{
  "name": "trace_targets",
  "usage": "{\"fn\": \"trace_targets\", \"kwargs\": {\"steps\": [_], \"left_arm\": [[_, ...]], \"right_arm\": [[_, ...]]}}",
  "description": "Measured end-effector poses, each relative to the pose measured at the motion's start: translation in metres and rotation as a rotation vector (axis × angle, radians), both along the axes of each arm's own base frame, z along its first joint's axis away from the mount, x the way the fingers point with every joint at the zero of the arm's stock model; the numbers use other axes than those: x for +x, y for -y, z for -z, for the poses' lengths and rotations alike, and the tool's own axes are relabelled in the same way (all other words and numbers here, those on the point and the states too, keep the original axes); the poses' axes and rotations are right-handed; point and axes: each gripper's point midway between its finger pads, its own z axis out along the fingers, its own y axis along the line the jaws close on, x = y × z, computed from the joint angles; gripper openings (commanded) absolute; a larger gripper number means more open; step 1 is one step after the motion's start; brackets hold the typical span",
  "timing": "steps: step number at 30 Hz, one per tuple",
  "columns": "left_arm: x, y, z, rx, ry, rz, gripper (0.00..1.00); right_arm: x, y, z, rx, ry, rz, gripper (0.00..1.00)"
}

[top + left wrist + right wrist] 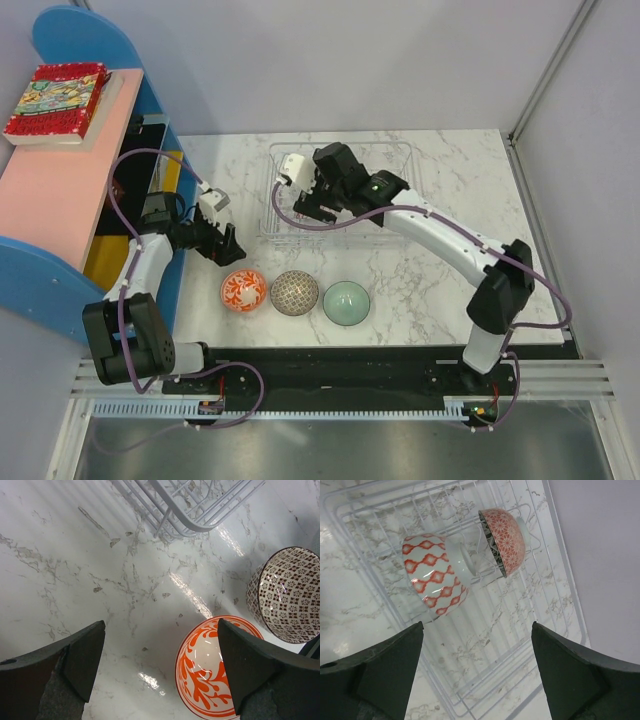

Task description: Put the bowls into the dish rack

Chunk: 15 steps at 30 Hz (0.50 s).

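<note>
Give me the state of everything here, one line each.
Clear plastic dish rack: holds two bowls.
Red diamond-patterned bowl: racked, on its side.
Pink star-patterned bowl: racked, on its side.
Orange floral bowl: on marble table, unracked.
Beige lattice-patterned bowl: on table, unracked.
Pale mint-green bowl: on table, unracked.
Left tool: open, empty.
Right tool: open, empty.

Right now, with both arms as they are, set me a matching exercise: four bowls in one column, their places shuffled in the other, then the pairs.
Bowls
1. orange floral bowl
2. lattice bowl
3. mint-green bowl
4. red-diamond bowl

Places
A. inside the dish rack, tipped on its side
B. right end of the row of three
C. left end of that row
D. middle of that row

Pairs: 1-C, 2-D, 3-B, 4-A
</note>
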Motion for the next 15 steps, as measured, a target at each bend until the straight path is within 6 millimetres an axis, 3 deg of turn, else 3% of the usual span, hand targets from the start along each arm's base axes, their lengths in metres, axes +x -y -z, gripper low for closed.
{"fn": "trace_targets", "kwargs": {"steps": [5,9,15], "left_arm": [[-0.004,0.0,0.006,0.01,-0.016,0.023,1.0],[-0.006,0.0,0.01,0.012,-0.029,0.032,1.0],[-0.008,0.0,0.014,0.012,-0.043,0.04,1.0]], "right_arm": [[0.039,-0.009,0.04,0.005,0.011,0.105,0.95],[0.059,-0.016,0.068,-0.002,0.011,0.159,0.96],[0.085,-0.03,0.072,0.035,0.057,0.202,0.96]]}}
